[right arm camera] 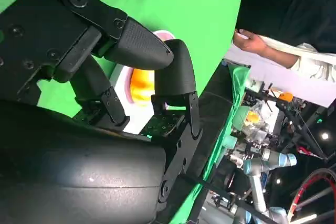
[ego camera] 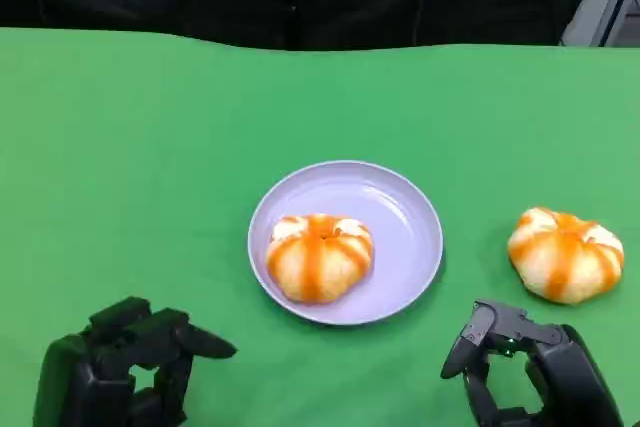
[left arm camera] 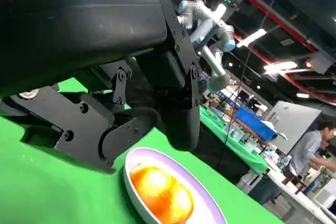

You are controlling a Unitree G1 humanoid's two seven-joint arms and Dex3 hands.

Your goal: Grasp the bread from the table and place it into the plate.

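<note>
A round orange-striped bread lies in the lilac plate at the middle of the green table. A second bread of the same kind lies on the cloth to the plate's right. My right hand hovers near the front edge, below that second bread and apart from it, holding nothing, fingers together. My left hand is at the front left, away from the plate, also holding nothing. The left wrist view shows the plate with its bread beyond my fingers. The right wrist view shows fingers over a bread.
The green cloth covers the whole table, with a dark backdrop behind its far edge. A person's hand and sleeve appear beside the table in the right wrist view. Other robot arms and benches stand in the room behind.
</note>
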